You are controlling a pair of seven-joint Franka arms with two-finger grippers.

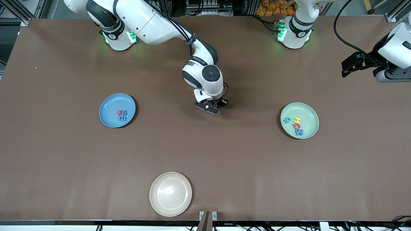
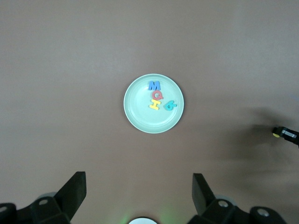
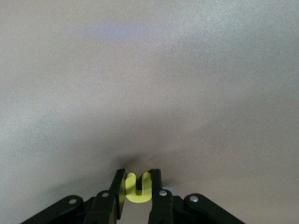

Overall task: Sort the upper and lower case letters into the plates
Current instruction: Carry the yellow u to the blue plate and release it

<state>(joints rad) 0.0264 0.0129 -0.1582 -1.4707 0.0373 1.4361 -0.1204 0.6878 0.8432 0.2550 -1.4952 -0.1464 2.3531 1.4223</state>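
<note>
Letters were the business at a brown table (image 1: pixel 64 166), and one of them, a small yellow letter (image 3: pixel 138 187), sat pinched between the two black fingers (image 3: pixel 119 186) of the right gripper (image 3: pixel 138 184), down at the tabletop near its middle. Seen from the high camera, that right gripper (image 1: pixel 214 107) hung low between the two sorting plates, its fingertips showing below the wrist.

Nearest the front camera lay a cream-white plate (image 1: pixel 170 193), well apart from those fingers. Toward the right arm's end of the table, the light blue plate (image 1: pixel 117 110) held a red-pink letter (image 1: pixel 119 112) and blue letters (image 1: pixel 123 116) bunched together. Toward the left arm's end, the mint green plate (image 1: pixel 299 120) carried four: a teal letter (image 1: pixel 286 119), a yellow H (image 1: pixel 297 120), a red-pink letter (image 1: pixel 296 125) and a blue M (image 1: pixel 299 132), all close together.

The left gripper (image 2: pixel 138 191) waited high over the table's end, fingers (image 2: pixel 74 186) spread wide and gripping nothing, the mint green plate (image 2: pixel 140 116) well clear of them on the tabletop below. From the high camera, the left gripper (image 1: pixel 348 68) showed dark at the arm's tip.
</note>
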